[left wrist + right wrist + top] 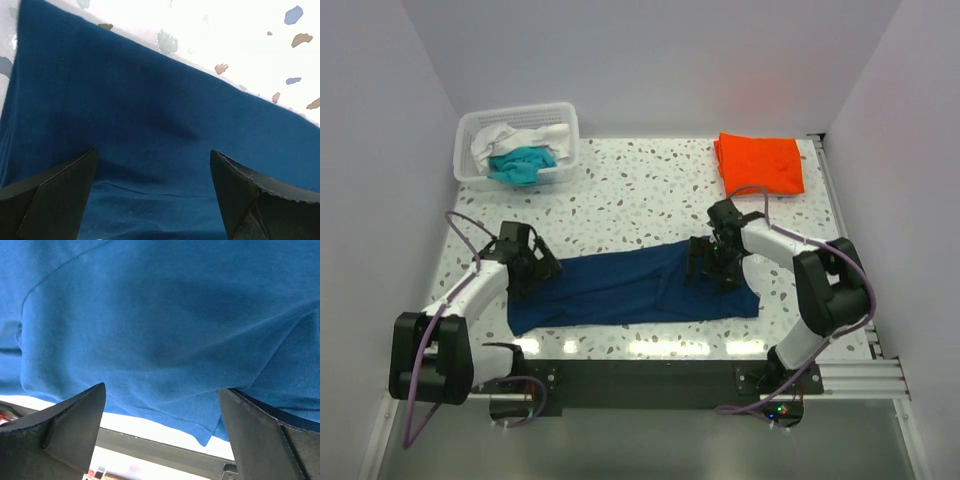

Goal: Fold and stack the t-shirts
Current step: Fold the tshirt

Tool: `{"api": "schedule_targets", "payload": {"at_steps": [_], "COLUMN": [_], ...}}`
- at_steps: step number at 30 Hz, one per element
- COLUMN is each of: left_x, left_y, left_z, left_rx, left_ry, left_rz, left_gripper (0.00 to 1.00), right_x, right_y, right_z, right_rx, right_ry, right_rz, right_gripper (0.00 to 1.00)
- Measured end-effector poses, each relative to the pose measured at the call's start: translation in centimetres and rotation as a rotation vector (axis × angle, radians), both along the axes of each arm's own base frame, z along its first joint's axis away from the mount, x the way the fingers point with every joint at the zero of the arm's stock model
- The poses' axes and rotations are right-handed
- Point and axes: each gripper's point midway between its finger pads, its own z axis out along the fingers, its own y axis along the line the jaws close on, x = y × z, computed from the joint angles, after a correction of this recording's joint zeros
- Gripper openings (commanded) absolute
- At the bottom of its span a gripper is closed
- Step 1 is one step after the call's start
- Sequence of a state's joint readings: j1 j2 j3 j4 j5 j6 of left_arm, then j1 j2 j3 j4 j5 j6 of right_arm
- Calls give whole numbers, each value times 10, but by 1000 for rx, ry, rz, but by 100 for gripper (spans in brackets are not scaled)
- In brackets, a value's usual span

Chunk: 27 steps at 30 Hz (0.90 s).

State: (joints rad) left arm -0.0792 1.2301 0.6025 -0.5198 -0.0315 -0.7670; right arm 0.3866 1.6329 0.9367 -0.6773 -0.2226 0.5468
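The speckled white tabletop (650,195) sat between pale walls. The navy t-shirt (620,290) lay flat near its front edge, between the two arms, and looked folded into a long band. Its long axis ran roughly left to right. Which end held the collar could not be told.

The left end effector (152,160) hung low over the band's left end with its jaws wide apart, gripping nothing. The right end effector (162,390) stood equally wide over the right part, with a hem edge showing below it.

The cloth looked light, soft and limp. It would likely sag and crease when lifted, and its layers could slide apart. The safest hold seemed to be a pinch through all layers at the end corners.

The orange t-shirt (760,163) lay folded at the far right. The teal t-shirt (525,165) and white t-shirt (510,135) were bunched in the basket (568,118) at the far left.
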Motion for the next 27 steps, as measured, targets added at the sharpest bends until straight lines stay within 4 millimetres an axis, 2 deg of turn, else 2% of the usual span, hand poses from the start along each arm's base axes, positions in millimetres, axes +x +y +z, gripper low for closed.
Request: {"api": "schedule_targets", "payload": {"at_steps": [7, 11, 15, 21, 27], "left_x": [-1, -1, -2, -11, -33], "left_y": [-5, -10, -21, -54, -89], "left_z": [-3, -3, -3, -4, -2], "left_rx": [-1, -2, 3, -2, -43], "left_ry": [-22, -41, -48, -48, -27], "left_rz": [-16, -34, -75, -182, -272], "left_gripper": [100, 100, 100, 100, 100], "right_x": [46, 79, 126, 209, 269], "right_y": [-1, -1, 2, 9, 22], "right_z": [-3, -2, -2, 1, 3], "right_rx": [-23, -56, -104, -154, -157], "right_ry": [63, 71, 13, -167, -307], "right_rz": [2, 48, 122, 219, 285], "right_gripper": [99, 99, 99, 99, 99]}}
